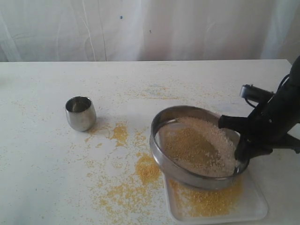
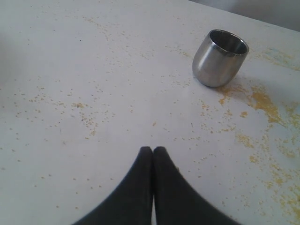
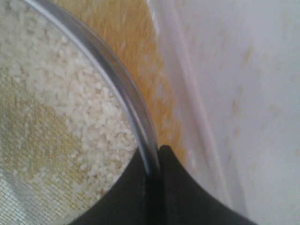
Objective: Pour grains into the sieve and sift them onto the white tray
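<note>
1. The left hand (image 2: 153, 151) is clenched on nothing above the tabletop (image 1: 37, 164), near a steel cup (image 1: 80, 112).
2. The sieve (image 1: 187, 177), tilted, hangs over the white tray (image 1: 255, 206), perhaps just clear of it; the grains (image 1: 201, 145) lie inside.
3. The right hand (image 3: 157, 154) pinches the sieve's thin rim. The steel looks rigid and slick, and the loose load will likely shift, so the rim is the place to hold.
</note>
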Available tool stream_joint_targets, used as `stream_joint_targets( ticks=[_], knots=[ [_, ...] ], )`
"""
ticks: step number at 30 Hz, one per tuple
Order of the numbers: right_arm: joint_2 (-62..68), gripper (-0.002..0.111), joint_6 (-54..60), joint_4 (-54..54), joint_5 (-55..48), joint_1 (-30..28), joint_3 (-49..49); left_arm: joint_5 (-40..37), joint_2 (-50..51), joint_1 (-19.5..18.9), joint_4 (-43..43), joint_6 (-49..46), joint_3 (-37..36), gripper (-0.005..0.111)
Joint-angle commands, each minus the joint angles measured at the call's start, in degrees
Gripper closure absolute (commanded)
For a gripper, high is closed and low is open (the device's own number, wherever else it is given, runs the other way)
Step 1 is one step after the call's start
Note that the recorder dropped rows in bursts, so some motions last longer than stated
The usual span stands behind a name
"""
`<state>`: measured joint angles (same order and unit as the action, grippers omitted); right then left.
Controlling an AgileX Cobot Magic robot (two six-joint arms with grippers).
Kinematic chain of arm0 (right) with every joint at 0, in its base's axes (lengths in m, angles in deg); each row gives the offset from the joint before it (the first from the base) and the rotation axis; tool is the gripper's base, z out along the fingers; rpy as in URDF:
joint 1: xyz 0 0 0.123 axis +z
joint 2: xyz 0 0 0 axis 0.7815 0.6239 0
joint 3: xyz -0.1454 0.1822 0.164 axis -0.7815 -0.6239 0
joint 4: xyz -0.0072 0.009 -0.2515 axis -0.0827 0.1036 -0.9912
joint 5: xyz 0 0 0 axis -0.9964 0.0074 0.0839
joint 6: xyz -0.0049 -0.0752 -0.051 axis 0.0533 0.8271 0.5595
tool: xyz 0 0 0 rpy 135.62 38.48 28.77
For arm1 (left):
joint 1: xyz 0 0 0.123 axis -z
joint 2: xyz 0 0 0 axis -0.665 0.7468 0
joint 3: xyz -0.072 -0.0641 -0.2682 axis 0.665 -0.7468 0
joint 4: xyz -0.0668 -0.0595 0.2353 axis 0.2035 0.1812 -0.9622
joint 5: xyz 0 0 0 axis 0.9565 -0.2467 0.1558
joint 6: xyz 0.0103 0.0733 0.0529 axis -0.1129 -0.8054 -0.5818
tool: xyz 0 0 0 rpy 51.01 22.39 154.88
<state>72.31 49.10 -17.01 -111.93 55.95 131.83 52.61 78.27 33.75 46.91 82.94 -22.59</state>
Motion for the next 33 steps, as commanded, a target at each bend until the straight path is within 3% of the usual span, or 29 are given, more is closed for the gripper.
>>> stream_joint_targets(
  ticks=[1,4,9,13,18,22,26,33],
  knots=[
    [-0.3,0.108,0.9,2.7,-6.2,1.7,-2.7,-0.2,-0.3,0.0,0.1,0.4,-0.2,0.107],
    [0.5,0.108,4.2,1.1,7.2,1.7,-2.8,-0.2,-0.3,0.0,0.1,0.4,-0.2,0.107],
    [0.3,0.108,2.3,1.6,-0.9,2.2,-3.3,-0.2,-0.3,0.0,0.1,0.4,-0.2,0.107],
    [0.7,0.108,3.2,1.0,14.6,2.3,-3.9,-0.2,-0.3,0.0,0.1,0.4,-0.2,0.107],
    [0.5,0.108,0.1,1.9,2.1,2.5,-4.0,-0.2,-0.3,0.0,0.1,0.4,-0.2,0.107],
    [0.4,0.108,1.1,1.1,12.3,2.4,-3.8,-0.2,-0.3,0.0,0.1,0.4,-0.2,0.107],
    [-0.2,0.108,-0.8,2.5,6.9,2.4,-2.9,-0.2,-0.3,0.0,0.1,0.4,-0.2,0.107],
    [-0.2,0.108,-0.5,2.3,6.8,2.4,-2.9,-0.2,-0.3,0.0,0.1,0.4,-0.2,0.107]
  ],
)
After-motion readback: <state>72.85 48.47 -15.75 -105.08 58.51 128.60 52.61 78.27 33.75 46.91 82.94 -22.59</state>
